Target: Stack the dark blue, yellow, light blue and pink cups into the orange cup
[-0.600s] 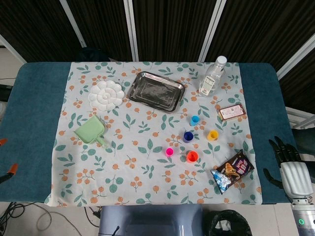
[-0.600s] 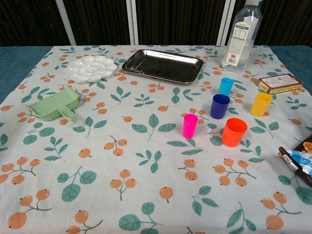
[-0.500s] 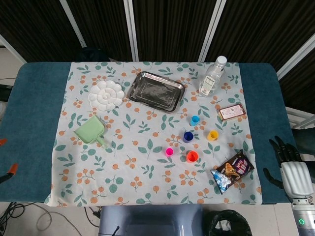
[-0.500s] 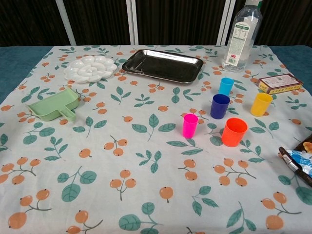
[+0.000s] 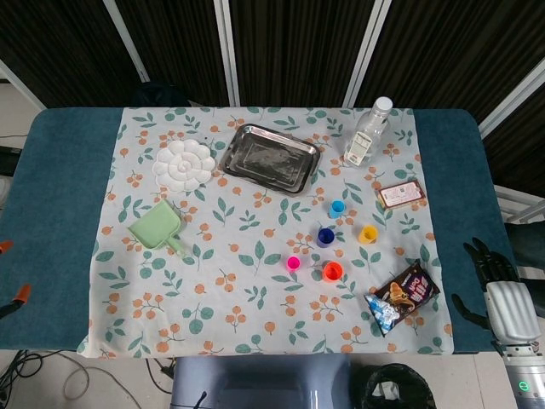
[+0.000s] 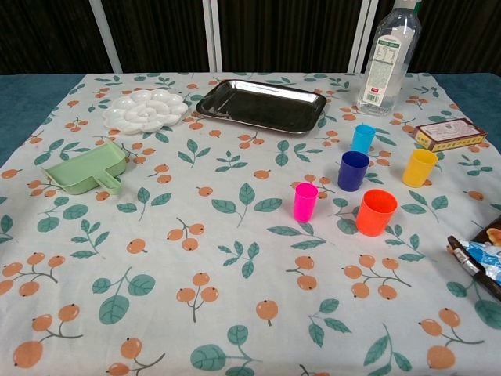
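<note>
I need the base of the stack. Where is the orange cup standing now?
The orange cup stands upright on the right half of the cloth, nearest the robot among the cups, with the pink cup to its left and the dark blue cup just behind.

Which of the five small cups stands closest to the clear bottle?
The light blue cup. It stands nearest the clear bottle, at the far end of the group; the dark blue, yellow, pink and orange cups all stand nearer the robot.
</note>
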`<move>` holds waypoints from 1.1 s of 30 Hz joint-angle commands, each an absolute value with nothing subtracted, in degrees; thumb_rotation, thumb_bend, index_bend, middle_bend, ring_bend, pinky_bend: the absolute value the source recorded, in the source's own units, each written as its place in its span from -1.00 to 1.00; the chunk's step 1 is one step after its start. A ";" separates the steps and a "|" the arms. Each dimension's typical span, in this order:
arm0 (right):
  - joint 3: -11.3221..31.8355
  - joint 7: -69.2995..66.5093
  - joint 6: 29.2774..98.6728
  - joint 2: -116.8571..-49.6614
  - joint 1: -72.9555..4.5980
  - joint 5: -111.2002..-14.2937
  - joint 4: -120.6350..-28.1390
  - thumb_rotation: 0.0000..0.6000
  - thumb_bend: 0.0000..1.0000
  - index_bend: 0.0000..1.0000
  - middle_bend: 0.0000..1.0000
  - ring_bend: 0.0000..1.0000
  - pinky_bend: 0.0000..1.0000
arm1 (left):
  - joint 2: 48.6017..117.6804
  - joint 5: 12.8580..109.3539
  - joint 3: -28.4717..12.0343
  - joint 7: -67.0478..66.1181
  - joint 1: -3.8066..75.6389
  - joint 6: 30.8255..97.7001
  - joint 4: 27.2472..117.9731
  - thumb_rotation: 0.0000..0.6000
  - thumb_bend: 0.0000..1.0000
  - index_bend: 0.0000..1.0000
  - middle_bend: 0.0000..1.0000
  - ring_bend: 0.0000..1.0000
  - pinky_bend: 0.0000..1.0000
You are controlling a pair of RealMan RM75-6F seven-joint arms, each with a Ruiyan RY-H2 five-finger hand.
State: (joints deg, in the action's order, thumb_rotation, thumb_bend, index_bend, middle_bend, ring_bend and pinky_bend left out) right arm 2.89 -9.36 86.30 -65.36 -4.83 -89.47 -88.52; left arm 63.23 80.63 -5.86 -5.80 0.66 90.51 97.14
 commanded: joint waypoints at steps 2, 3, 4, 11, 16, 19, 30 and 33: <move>2.77 -10.02 86.17 -65.12 -4.88 -89.56 -88.85 1.00 -0.22 -0.87 -0.98 -0.71 -0.75 | 63.23 80.56 -5.90 -5.73 0.62 90.60 97.21 1.00 -0.57 -0.57 -0.77 -1.00 -1.00; 2.75 -10.30 86.17 -65.05 -4.88 -89.60 -88.90 1.00 -0.22 -0.87 -0.98 -0.71 -0.75 | 63.23 80.54 -5.91 -5.71 0.60 90.62 97.24 1.00 -0.57 -0.57 -0.77 -1.00 -1.00; 2.73 -10.57 86.21 -64.95 -4.85 -89.65 -88.92 1.00 -0.22 -0.87 -0.98 -0.71 -0.75 | 63.22 80.54 -5.91 -5.72 0.59 90.64 97.26 1.00 -0.57 -0.57 -0.77 -1.00 -1.00; 2.87 -10.89 86.62 -64.83 -4.72 -89.63 -88.89 1.00 -0.23 -0.87 -0.98 -0.71 -0.75 | 63.26 80.45 -5.88 -5.77 0.59 90.59 97.28 1.00 -0.57 -0.57 -0.77 -1.00 -1.00; 2.93 -10.97 86.48 -64.76 -4.72 -89.38 -89.01 1.00 -0.22 -0.87 -0.98 -0.71 -0.75 | 63.29 80.30 -5.90 -5.72 0.52 90.64 97.39 1.00 -0.57 -0.57 -0.77 -1.00 -1.00; 3.01 -11.40 86.09 -64.43 -4.87 -89.14 -89.51 1.00 -0.22 -0.87 -0.98 -0.71 -0.75 | 63.26 79.99 -6.08 -5.58 0.41 90.83 97.58 1.00 -0.57 -0.57 -0.77 -1.00 -1.00; 7.37 -11.92 72.76 -54.49 -13.75 -85.35 -95.24 1.00 -0.22 -0.87 -0.98 -0.71 -0.75 | 63.06 80.09 -6.29 -5.54 0.37 91.19 97.67 1.00 -0.57 -0.57 -0.77 -1.00 -1.00; 9.24 -10.68 64.77 -50.84 -18.85 -83.25 -97.59 1.00 -0.22 -0.87 -0.98 -0.71 -0.75 | 63.12 79.94 -6.32 -5.75 0.36 91.20 97.65 1.00 -0.57 -0.57 -0.77 -1.00 -1.00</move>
State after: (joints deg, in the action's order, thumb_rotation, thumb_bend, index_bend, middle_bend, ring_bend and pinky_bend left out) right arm 7.15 -11.54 71.40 -54.66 -14.14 -85.63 -94.95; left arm 63.10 79.97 -6.32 -5.73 0.36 91.21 97.65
